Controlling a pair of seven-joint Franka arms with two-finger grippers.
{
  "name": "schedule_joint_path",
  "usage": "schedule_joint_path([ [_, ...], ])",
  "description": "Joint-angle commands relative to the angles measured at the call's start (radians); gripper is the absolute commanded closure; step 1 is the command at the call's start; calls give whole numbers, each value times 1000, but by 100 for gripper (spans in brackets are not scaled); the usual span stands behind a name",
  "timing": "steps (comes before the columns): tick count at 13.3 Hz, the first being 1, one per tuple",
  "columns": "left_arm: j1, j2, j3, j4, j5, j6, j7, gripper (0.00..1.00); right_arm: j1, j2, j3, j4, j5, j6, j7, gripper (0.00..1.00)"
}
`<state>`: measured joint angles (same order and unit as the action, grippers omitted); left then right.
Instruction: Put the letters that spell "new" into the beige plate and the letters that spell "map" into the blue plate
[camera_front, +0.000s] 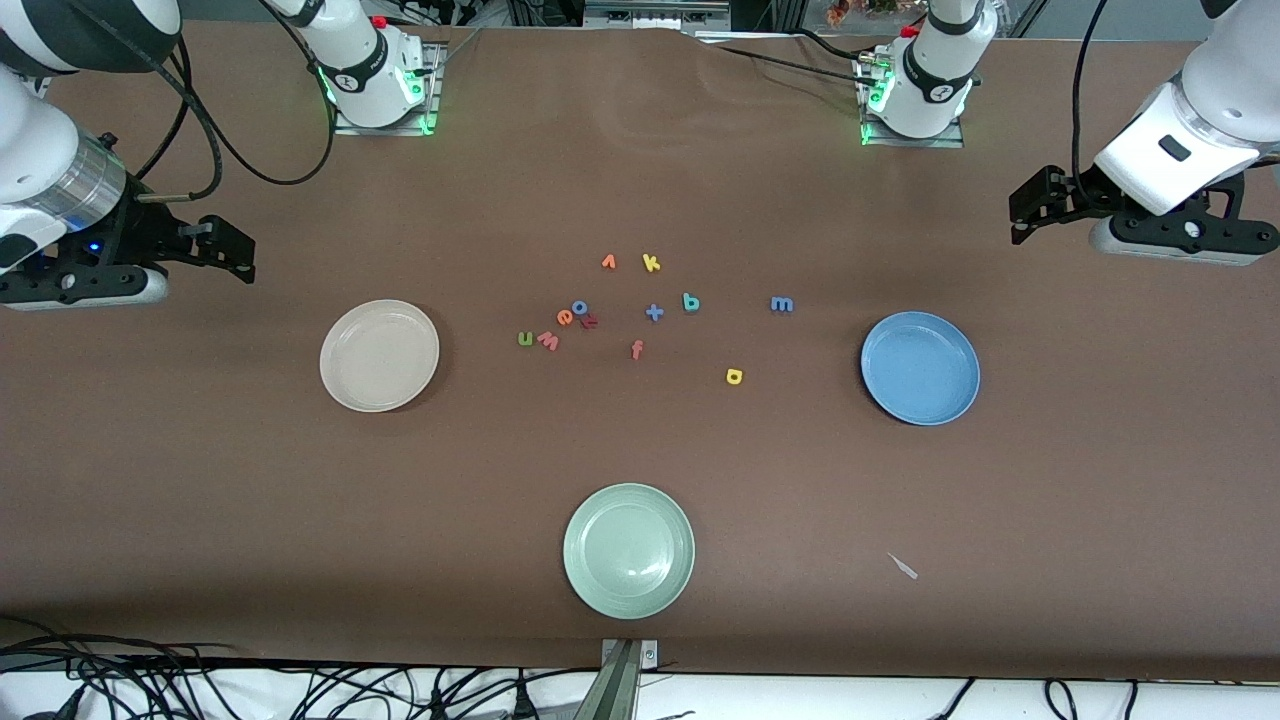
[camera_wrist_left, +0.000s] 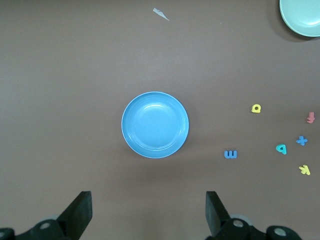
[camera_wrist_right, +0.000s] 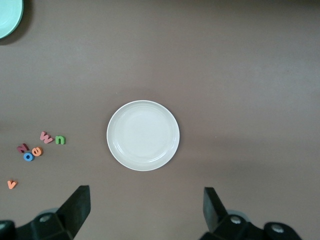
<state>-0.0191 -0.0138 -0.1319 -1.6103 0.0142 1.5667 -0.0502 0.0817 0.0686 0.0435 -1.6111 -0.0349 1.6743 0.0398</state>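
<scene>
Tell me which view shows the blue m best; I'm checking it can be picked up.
The left wrist view: the blue m lies unobstructed beside the blue plate. The front view shows it smaller, among more letters. The right wrist view misses it.

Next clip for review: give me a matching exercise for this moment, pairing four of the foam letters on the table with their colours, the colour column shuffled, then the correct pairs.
Things:
1. letter m
2. letter a
3. letter n
4. letter w

Colours:
A. yellow
B. red-pink
C. blue
D. olive-green

Pairs: 1-C, 2-A, 3-D, 4-B

All four lie on the table, none yet in a plate: the m and a toward the blue plate, the n and w side by side toward the beige plate.
</scene>
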Motion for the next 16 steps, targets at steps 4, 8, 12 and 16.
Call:
schedule_joint_path([
  [4,7,15,-2,36,-19,-28,13,0,1,-3,-2,13,-14,-16,-3,0],
  [8,8,15,1,36,-19,-28,18,0,0,-3,-8,14,-11,-8,-1,0],
  [12,18,15,3,41,-20,-28,21,0,3,-3,-5,25,-14,-1,14,0],
  [16,16,15,3,41,-20,-28,20,0,4,7,-5,27,-14,25,21,0],
])
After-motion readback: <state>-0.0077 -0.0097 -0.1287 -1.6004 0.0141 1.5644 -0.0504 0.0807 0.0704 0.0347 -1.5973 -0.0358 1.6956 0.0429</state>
